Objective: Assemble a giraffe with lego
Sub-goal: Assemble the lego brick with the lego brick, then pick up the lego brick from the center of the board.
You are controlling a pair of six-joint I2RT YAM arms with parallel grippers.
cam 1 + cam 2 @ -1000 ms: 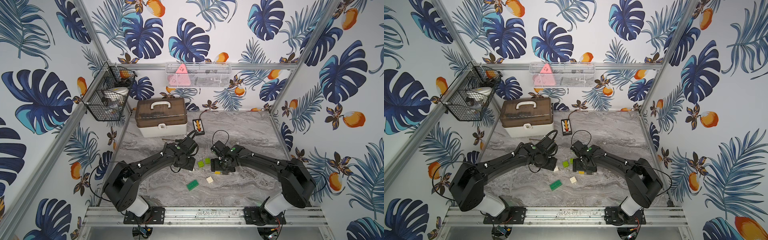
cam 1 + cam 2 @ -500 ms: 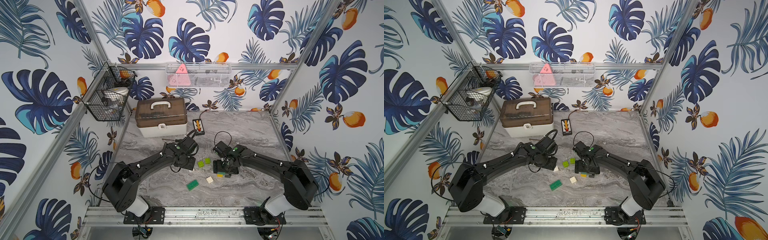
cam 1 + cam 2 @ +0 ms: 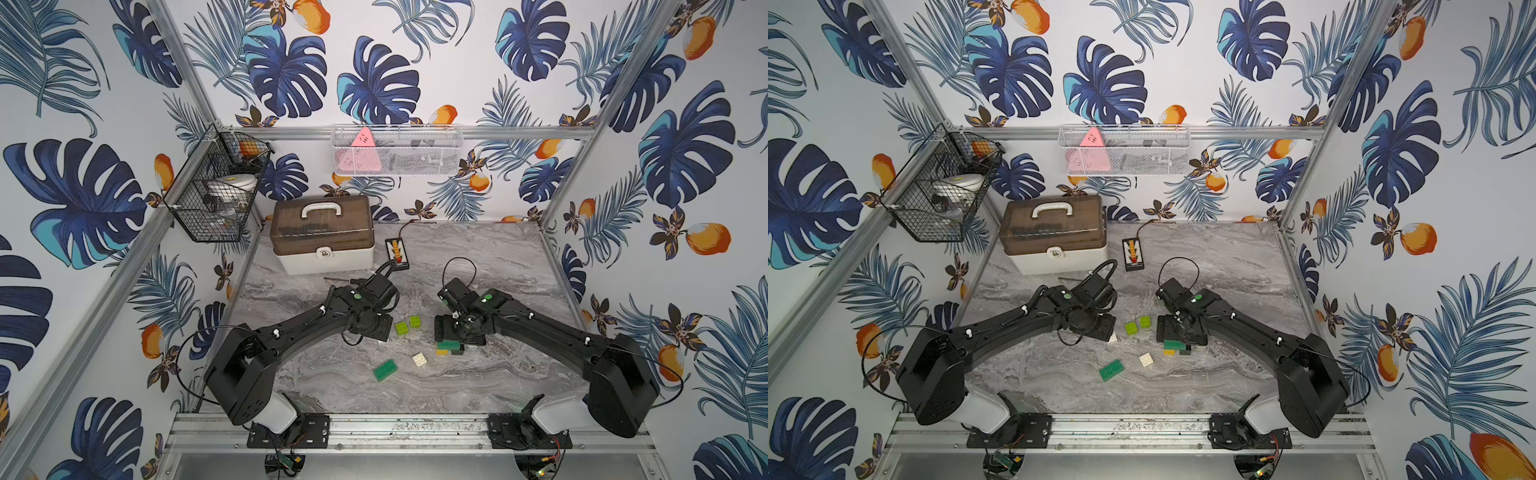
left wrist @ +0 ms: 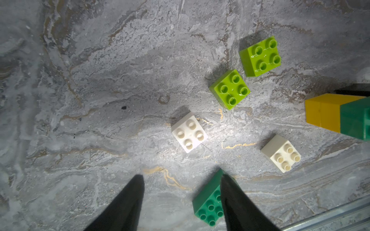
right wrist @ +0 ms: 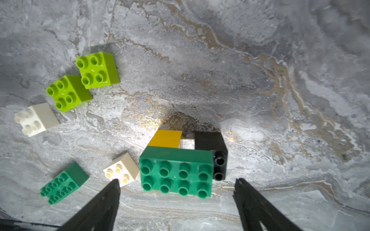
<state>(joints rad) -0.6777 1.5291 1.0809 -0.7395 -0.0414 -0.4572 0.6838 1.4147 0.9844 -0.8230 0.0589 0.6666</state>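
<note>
Nearly hidden overhead, white brick (image 4: 189,132), clear in both wrist views

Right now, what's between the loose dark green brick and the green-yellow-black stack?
A white square brick, studs up, lies between the loose dark green brick and the stack; the right wrist view shows it.

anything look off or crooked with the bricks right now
The black brick under the dark green body brick sits offset: two of its studs poke out past the body's end, while the yellow brick is tucked underneath.
</note>
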